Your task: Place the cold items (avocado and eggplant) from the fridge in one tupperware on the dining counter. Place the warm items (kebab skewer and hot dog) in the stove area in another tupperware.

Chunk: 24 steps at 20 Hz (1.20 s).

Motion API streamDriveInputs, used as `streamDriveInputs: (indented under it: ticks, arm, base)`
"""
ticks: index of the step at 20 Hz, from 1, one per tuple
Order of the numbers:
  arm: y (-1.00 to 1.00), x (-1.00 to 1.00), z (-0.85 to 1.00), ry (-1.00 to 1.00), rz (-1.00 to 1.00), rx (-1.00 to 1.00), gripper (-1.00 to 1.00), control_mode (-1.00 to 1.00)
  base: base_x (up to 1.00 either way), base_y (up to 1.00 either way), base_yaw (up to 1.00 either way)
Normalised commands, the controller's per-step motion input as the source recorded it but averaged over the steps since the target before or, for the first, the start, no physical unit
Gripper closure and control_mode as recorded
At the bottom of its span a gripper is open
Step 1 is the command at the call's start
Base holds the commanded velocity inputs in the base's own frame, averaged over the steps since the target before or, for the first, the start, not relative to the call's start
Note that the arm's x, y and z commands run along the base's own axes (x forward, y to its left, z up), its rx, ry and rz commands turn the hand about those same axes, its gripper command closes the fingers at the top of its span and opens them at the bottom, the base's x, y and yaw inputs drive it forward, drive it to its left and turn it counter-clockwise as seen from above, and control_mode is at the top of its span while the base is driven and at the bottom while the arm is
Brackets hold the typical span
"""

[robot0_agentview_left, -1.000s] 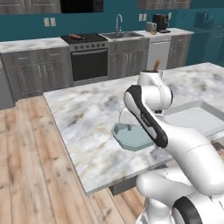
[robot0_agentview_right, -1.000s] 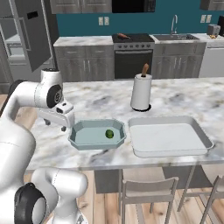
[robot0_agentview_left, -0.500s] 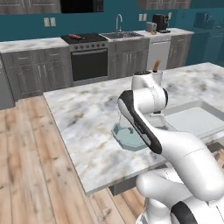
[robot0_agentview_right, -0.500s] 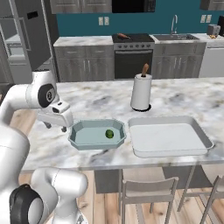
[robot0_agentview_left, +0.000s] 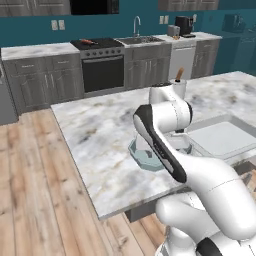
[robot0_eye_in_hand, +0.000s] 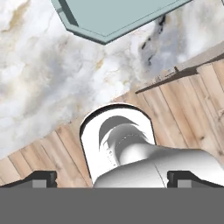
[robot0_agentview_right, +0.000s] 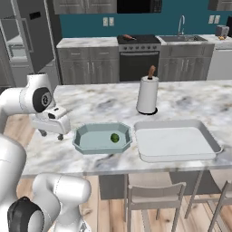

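Observation:
A teal tupperware (robot0_agentview_right: 90,140) sits near the dining counter's front edge, with the small green avocado (robot0_agentview_right: 115,137) inside it. Its rim also shows in the left base view (robot0_agentview_left: 142,156) and at the top of the hand view (robot0_eye_in_hand: 109,17). My gripper (robot0_agentview_right: 51,134) hangs open and empty just left of that tupperware, at the counter's left edge, with fingertips (robot0_eye_in_hand: 41,177) spread wide. A larger white tupperware (robot0_agentview_right: 174,141) stands empty to the right. A small reddish item (robot0_agentview_right: 128,37) lies on the stove; I cannot tell whether it is the kebab skewer or the hot dog. The eggplant is out of view.
A paper towel roll (robot0_agentview_right: 148,94) stands on the counter behind the two tupperwares. The fridge (robot0_agentview_right: 20,41) is at the far left, and the sink (robot0_agentview_right: 181,38) is right of the stove. Stools (robot0_agentview_right: 154,199) sit under the counter's front edge.
The arm has swung and carried the open gripper a little left and down, away from the teal tupperware. The avocado stays in it.

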Motion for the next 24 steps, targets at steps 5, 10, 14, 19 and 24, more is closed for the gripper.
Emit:
streamDriveInputs:
  ticks: [5,10,14,19,24]
  arm:
    - [0.00,0.00,0.00,0.00,0.00,0.00,-1.00,1.00]
    - [0.00,0.00,0.00,0.00,0.00,0.00,-1.00,1.00]
    - [0.00,0.00,0.00,0.00,0.00,0.00,-1.00,1.00]
    - [0.00,0.00,0.00,0.00,0.00,0.00,-1.00,1.00]
    - [0.00,0.00,0.00,0.00,0.00,0.00,-1.00,1.00]
  base:
    - [-0.96,0.76,0.14]
    - [-0.55,0.95,0.04]
    - [-0.08,1.00,0.05]
    - [0.04,1.00,0.03]
    - [0.39,1.00,0.00]
